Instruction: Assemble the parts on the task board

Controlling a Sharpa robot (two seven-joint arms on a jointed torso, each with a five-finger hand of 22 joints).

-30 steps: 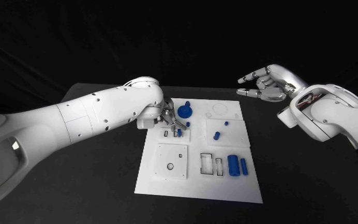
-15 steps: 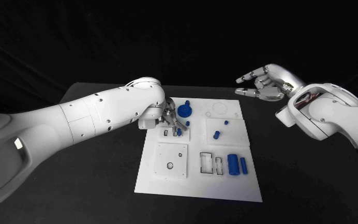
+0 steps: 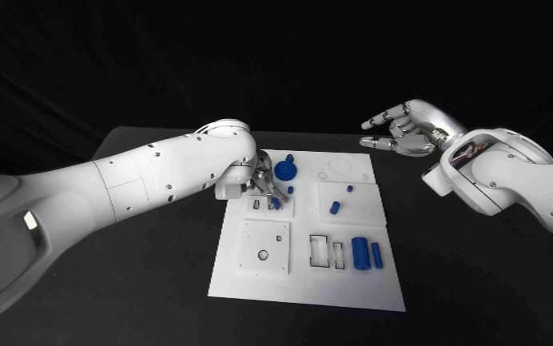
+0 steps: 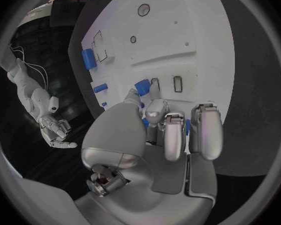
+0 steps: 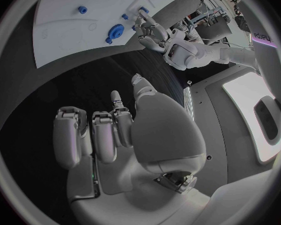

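Left silver metal hand is down over the upper-left of the flat white rectangular task board, thumb and a fingertip pinching a small blue plastic peg right at the pair of narrow rectangular slots. Left wrist view shows the pinch clearly; the other fingers are curled above the board. In the head view the white arm shell covers most of that hand, and only a bit of blue shows by the fingertips.

Right silver metal hand hangs in the air past the board's far right corner, well apart from the parts, holding nothing. Fingers loosely spread, part-curled; right wrist view shows bare palm and fingers over the matt black desk.

Board looks smooth and matt, with raised square sub-plates and cut-outs. On it:
- blue gear-like round part near the far edge, just beside the left hand
- small blue stub peg standing in the right-middle plate
- fat blue cylinder lying flat beside a thinner blue bar, near the right edge
- two empty rectangular outlined slots just left of the cylinder
- square plate with an oval hole, lower left

Right wrist view picks up the gear from the far side plus the left hand beyond it.
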